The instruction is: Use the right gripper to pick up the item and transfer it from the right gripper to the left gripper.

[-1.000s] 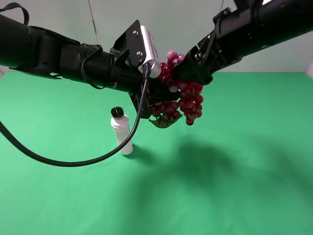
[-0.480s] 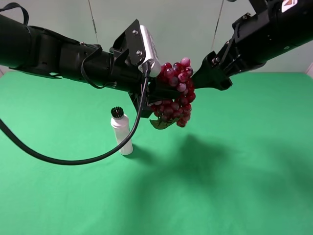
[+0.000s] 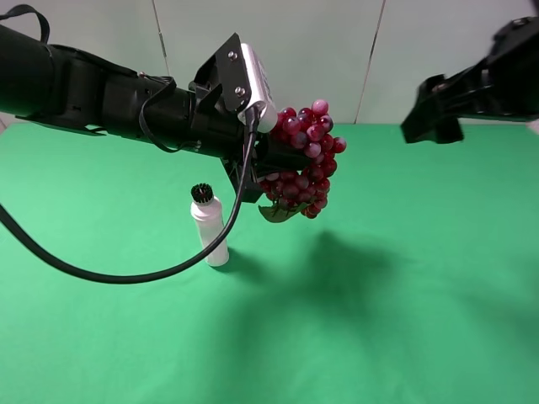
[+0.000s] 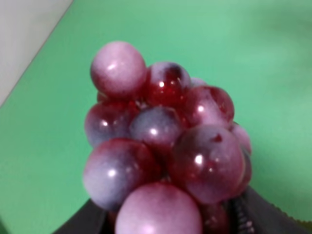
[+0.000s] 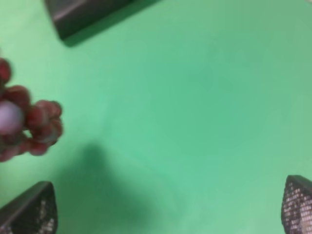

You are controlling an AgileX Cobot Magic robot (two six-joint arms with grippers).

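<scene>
The item, a bunch of glossy dark-red and pinkish grapes [image 3: 305, 160] with a small leaf [image 3: 278, 211], hangs above the green table. My left gripper [image 3: 282, 158] is shut on the grapes. The bunch fills the left wrist view [image 4: 163, 146], with the jaws just showing at its edge. My right gripper [image 3: 431, 111] is open and empty, well to the right of the grapes. Its two fingertips [image 5: 34, 212] stand wide apart in the right wrist view, where the grapes [image 5: 24, 122] show at one side.
A white bottle with a black brush cap [image 3: 210, 227] stands on the green table [image 3: 404, 320] below the left arm. A thick black cable [image 3: 101, 273] loops down from the left arm. A black wedge-shaped part of my left gripper shows in the right wrist view.
My right gripper has let go of the grapes and pulled away to the right. The grapes stay in my left gripper, which has not moved.
</scene>
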